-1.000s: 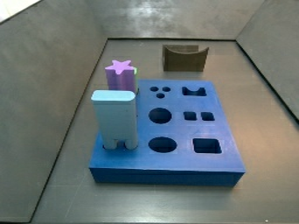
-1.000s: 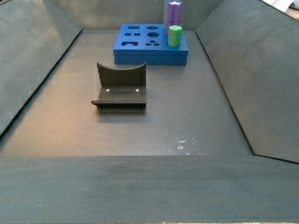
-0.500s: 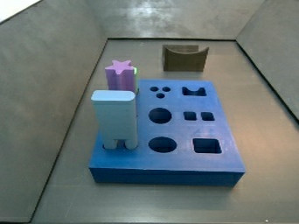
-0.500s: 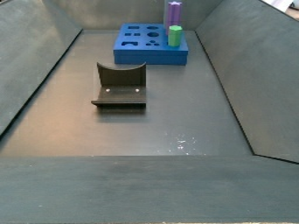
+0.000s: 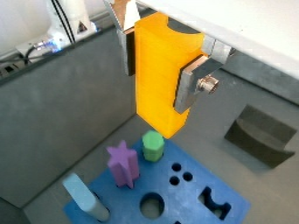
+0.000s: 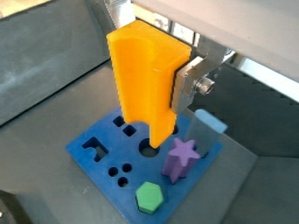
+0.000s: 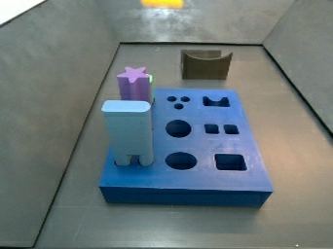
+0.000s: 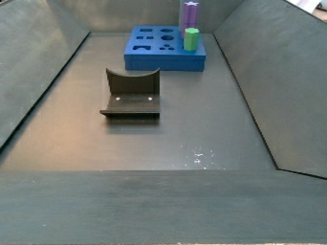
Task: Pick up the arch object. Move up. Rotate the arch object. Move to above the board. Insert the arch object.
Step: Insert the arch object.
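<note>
Blue and thick, the board (image 7: 196, 185) lies on the dark floor of the bin, its top cut with round, square and crown-shaped holes; in both wrist views it shows below the gripper (image 5: 163, 70), and in a side view it sits at the far end of the floor (image 8: 166, 50). A pale blue block (image 7: 129, 131) stands upright at the board's near left corner. Behind it, in the same row, the purple star peg (image 7: 134, 83) stands upright too. The arch object (image 6: 145, 83), tall and yellow-orange, hangs upright high over the board, clear of it, clamped between the gripper's silver finger plates (image 6: 191, 86); in a side view only a sliver of orange shows at the upper edge (image 7: 163, 4). A dark brown block with a curved notch (image 8: 132, 94) rests on the floor well apart from the board. Smallest is a green peg (image 8: 192, 39), upright in the board beside the star peg (image 6: 183, 156).
</note>
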Tool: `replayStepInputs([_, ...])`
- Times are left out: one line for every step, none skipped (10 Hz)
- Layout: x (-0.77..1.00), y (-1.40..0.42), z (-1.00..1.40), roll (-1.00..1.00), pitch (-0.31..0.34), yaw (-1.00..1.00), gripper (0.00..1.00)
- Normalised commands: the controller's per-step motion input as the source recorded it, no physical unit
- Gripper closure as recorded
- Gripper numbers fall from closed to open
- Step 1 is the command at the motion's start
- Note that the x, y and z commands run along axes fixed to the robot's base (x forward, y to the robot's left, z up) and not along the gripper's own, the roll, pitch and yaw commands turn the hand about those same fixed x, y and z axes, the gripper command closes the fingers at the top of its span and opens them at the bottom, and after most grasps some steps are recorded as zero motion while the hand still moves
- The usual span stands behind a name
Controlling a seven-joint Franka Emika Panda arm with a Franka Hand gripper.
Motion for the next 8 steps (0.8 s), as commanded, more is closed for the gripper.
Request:
replayStepInputs([1.00,0.15,-0.79,-0.01,0.043,0.00,1.00])
replayStepInputs([1.00,0.13,-0.68,0.00,0.090,0.00,1.00])
replayStepInputs([1.00,0.05,-0.55,0.09,0.129,0.00,1.00])
replayStepInputs([1.00,0.03,-0.53,0.12,0.147,0.00,1.00])
replayStepInputs([1.00,0.04,-0.57,0.15,0.173,0.00,1.00])
replayStepInputs([1.00,0.07,-0.62,0.21,0.204,0.00,1.00])
replayStepInputs([1.00,0.06,-0.61,0.20,0.194,0.00,1.00])
replayStepInputs([1.00,0.03,-0.57,0.05,0.073,0.00,1.00])
